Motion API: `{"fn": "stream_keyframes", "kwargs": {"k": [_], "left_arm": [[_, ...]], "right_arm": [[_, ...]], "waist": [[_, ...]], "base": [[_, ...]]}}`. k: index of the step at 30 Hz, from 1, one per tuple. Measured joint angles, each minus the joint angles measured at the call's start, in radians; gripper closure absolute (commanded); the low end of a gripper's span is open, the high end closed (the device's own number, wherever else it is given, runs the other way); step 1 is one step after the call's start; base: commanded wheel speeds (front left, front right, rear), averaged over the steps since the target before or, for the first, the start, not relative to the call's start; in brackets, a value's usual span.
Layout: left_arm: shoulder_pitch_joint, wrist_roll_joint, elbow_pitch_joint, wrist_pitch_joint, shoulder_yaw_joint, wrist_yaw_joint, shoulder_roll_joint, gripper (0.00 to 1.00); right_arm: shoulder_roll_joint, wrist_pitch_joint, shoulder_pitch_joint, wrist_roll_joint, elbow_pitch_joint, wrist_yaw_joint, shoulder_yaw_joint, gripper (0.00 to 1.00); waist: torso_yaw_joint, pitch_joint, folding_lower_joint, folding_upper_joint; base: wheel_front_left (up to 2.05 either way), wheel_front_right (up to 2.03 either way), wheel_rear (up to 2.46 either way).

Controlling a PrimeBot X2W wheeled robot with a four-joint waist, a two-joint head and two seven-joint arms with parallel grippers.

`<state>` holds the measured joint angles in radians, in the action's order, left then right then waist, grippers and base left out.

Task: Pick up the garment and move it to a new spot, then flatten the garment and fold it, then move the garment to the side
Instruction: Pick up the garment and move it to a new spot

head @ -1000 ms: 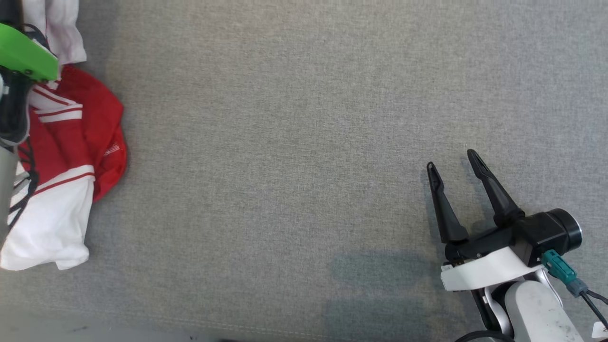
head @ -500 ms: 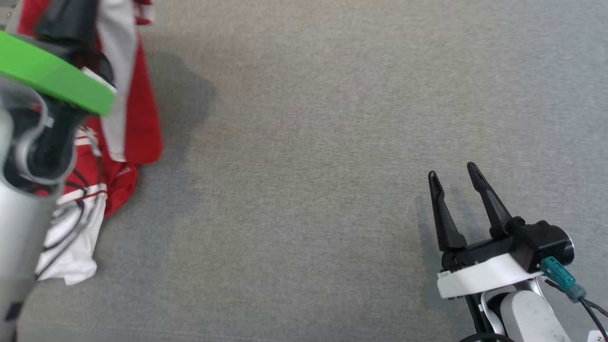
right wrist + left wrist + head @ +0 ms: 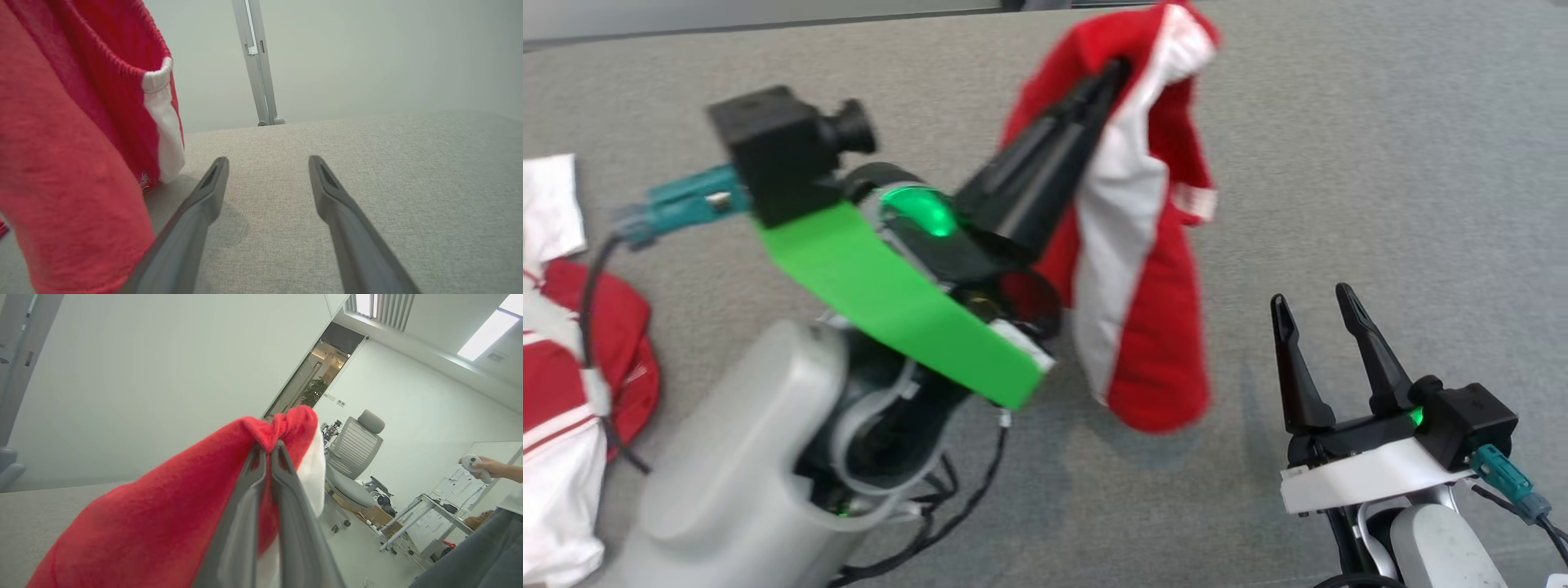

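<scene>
Head view: the left gripper [image 3: 1117, 75] is pressed together on a small pinch of the red-and-white garment [image 3: 1143, 327], which hangs over the grey surface [image 3: 1339, 163]. Whether its lower end touches cannot be told. The right gripper [image 3: 1308, 298] is spread and holds nothing, just beside the hanging cloth.

Left wrist view: a narrow fold sits between the fingertips [image 3: 255, 465]. A quick swing could pull it free.

Right wrist view: the cloth hangs close to the finger [image 3: 206, 192] at that view's left. It may snag there and land bunched, complicating flattening.
</scene>
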<state>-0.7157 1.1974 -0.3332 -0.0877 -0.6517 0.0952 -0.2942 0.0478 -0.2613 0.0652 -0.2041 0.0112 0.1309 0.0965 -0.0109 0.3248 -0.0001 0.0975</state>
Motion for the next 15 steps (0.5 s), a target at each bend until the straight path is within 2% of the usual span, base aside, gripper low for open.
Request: {"fn": "stream_keyframes", "kwargs": {"k": [4, 8, 11, 15], "left_arm": [[-0.049, -0.043, 0.046, 0.028, -0.041, 0.026, 0.085, 1.00], [-0.079, -0.057, 0.136, 0.076, -0.063, 0.034, 0.185, 1.00], [-0.088, -0.065, 0.229, 0.145, -0.058, 0.044, 0.218, 1.00], [-0.074, -0.067, 0.384, 0.278, -0.003, 0.072, 0.235, 1.00]], "right_arm": [[0.000, 0.000, 0.003, -0.019, 0.004, 0.000, 0.002, 0.00], [-0.001, 0.000, 0.010, -0.033, 0.005, 0.000, 0.011, 0.00], [0.000, 0.000, 0.013, -0.041, 0.006, 0.000, 0.012, 0.00], [-0.001, 0.000, 0.015, -0.049, 0.004, 0.000, 0.016, 0.00]], "waist": [[-0.055, -0.001, 0.0000, 0.0000], [-0.111, 0.002, 0.0000, 0.0000], [-0.151, 0.008, 0.0000, 0.0000], [-0.197, 0.019, 0.0000, 0.0000]], "base": [[0.00, 0.00, 0.00], [0.00, 0.00, 0.00], [0.00, 0.00, 0.00], [0.00, 0.00, 0.00]]}}
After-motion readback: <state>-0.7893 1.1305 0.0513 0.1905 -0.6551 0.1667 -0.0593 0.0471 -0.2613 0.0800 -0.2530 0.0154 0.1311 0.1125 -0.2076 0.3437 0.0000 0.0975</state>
